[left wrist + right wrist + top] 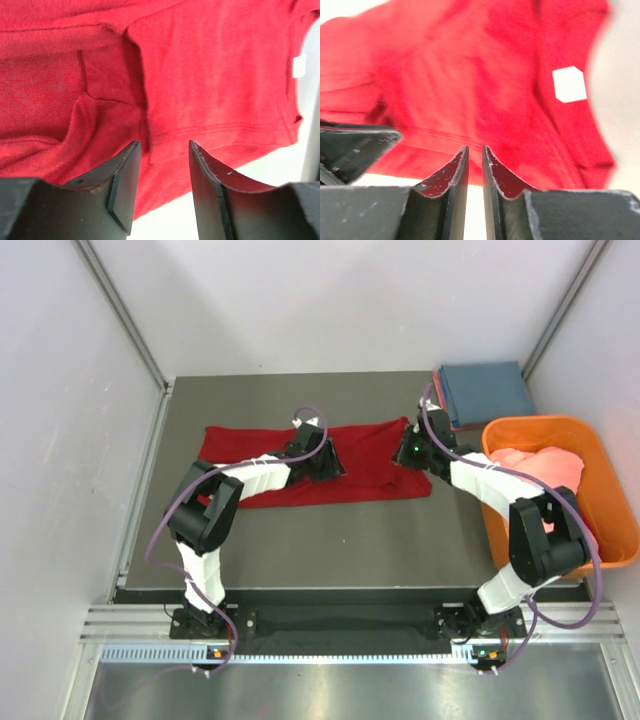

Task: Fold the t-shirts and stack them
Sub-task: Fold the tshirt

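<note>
Bench [330, 540]: dark slab carrying the work.
Red t-shirt [370, 465]: lay as a long creased strip across the far middle of the bench, one lengthwise fold in place; white neck label [568, 84] at its right end.
Left hand [162, 170]: hung over the strip's middle, fingers apart, nothing between them.
Right hand [475, 165]: hung over the strip's right end near the label, fingers only narrowly apart, no cloth in the gap.
Blue t-shirt [487, 390]: folded flat, far right corner.
Orange tub [540, 422]: right of the bench; salmon-pink t-shirt [540, 465] bundled inside, unfolded.
Done, as judged: blue one folded and placed; red one part-folded.
Left, as judged: crosswise folds on the red, stacking it, then the salmon-pink one.
</note>
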### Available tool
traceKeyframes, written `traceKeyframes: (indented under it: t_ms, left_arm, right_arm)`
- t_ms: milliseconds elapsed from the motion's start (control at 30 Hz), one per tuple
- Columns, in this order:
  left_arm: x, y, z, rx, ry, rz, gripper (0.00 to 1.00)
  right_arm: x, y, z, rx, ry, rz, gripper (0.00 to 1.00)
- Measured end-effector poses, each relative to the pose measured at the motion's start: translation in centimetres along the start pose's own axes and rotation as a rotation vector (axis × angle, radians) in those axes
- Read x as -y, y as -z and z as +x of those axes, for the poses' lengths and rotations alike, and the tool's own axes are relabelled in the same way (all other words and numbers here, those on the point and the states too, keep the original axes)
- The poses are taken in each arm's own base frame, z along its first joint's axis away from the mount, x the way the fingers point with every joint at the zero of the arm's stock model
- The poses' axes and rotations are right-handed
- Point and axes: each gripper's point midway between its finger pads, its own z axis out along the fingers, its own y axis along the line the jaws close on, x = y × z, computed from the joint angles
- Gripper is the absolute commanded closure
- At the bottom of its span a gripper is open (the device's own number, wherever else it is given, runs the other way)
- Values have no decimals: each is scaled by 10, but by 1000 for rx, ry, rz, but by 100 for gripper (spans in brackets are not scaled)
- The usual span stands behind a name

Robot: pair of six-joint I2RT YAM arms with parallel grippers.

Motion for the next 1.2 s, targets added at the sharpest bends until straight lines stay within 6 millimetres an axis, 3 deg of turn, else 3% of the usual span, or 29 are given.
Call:
traceKeyframes:
  t_ms: [133,267,433,533,867,1200]
  left_arm:
    - [-7,-9,7,-21,1,-17,56]
    - [-5,-12,7,-27,-2,-10,63]
    - [-5,-16,8,-39,-10,-4,90]
    - [-5,-18,8,-43,-21,-3,100]
    - [-4,-18,7,-50,-28,-10,100]
    - [-2,-17,5,-54,-30,-13,100]
  right_arm:
    - [32,5,17,-35,-78,70,77]
    - [49,5,33,-71,-129,111,76]
    - [52,4,42,-91,-170,122,76]
    - [51,2,41,-84,-185,115,77]
    - [60,-20,56,-122,-217,140,78]
    - [58,-28,55,-114,-233,125,78]
